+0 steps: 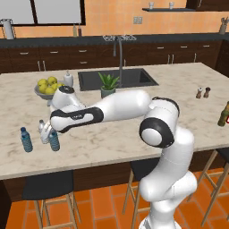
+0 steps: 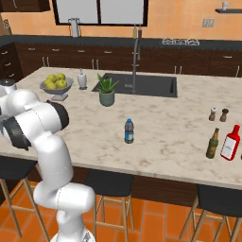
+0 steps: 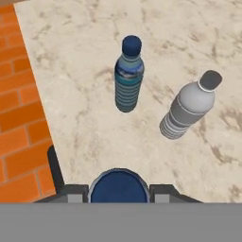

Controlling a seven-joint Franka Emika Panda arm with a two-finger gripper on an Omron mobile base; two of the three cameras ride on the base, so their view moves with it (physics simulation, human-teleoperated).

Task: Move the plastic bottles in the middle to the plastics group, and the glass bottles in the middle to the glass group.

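Note:
My gripper (image 1: 52,132) reaches out over the left part of the counter and is shut on the blue cap of a light blue plastic bottle (image 1: 54,141). From above, that cap (image 3: 118,185) sits between the two fingertips. Just beyond stand the plastics group: a blue-tinted bottle (image 3: 128,78) with a blue label and a clear whitish bottle (image 3: 189,106). They stand left of the held bottle as the blue one (image 1: 26,139) and the whitish one (image 1: 43,132). A dark plastic bottle (image 2: 129,131) with a blue-white label stands mid-counter. An olive-green glass bottle (image 2: 213,143) stands beside a red bottle (image 2: 230,142) at the right.
The counter's front edge (image 3: 28,71) runs close to the plastics group, with orange floor below. A fruit bowl (image 1: 47,87), a white pump bottle (image 1: 68,79), a potted plant (image 1: 108,85) and the sink (image 1: 117,78) lie behind. Salt and pepper shakers (image 2: 217,114) stand at the right.

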